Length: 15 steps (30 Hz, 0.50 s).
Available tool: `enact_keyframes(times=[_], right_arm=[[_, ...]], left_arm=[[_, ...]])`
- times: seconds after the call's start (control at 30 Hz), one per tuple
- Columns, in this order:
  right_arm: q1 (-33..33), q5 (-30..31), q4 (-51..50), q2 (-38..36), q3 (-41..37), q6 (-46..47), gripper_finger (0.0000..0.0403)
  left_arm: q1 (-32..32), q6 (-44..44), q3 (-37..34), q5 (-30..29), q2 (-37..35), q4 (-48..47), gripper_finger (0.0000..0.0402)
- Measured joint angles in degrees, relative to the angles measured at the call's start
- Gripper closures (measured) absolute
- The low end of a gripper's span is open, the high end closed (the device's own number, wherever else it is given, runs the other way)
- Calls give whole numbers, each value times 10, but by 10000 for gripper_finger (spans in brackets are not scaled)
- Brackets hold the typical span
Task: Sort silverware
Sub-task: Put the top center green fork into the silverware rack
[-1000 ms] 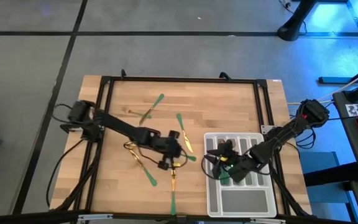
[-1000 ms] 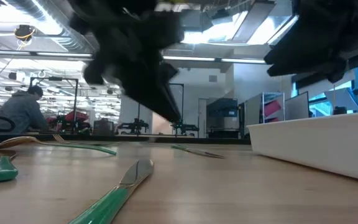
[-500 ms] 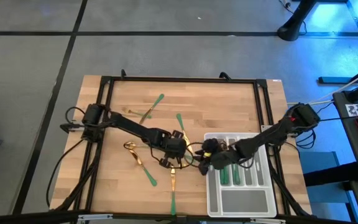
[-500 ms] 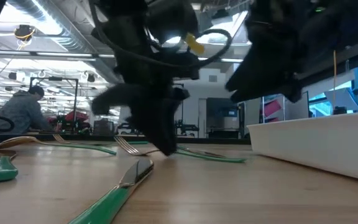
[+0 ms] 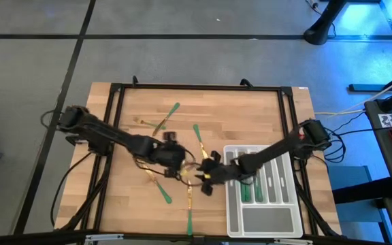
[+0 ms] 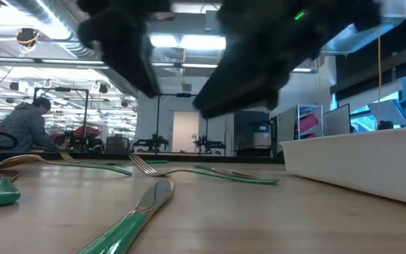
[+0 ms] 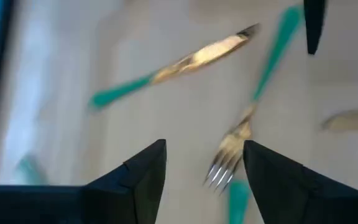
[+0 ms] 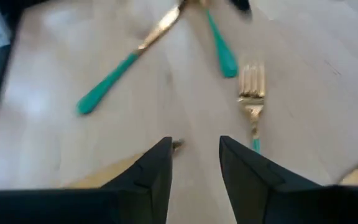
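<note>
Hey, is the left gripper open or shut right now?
Open. In the left wrist view the left gripper's two dark fingers stand apart with bare table between them, and a fork lies just beyond, not held.

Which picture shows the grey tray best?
The high view: the whole tray shows from above, with its compartments. The low view gives only its side wall. Neither wrist view clearly shows it.

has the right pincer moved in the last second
Yes. The right pincer left the grey tray and now hovers over the bare wood beside the tray's left edge.
</note>
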Motion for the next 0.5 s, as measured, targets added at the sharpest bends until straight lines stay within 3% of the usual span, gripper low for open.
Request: enact_keyframes(times=[0.17, 0.27, 0.37, 0.5], right_arm=[[-42, -23, -26, 58, 45, -44, 217], [-59, 15, -47, 87, 72, -90, 196], [-76, 2, -49, 113, 93, -102, 200], [-85, 2, -72, 130, 110, -97, 242]], left_arm=[[-28, -153, -104, -59, -123, 6, 212], [-49, -220, -180, -80, -176, 39, 220], [-69, -284, -247, -101, -215, 85, 226], [-89, -334, -311, -109, -232, 163, 230]])
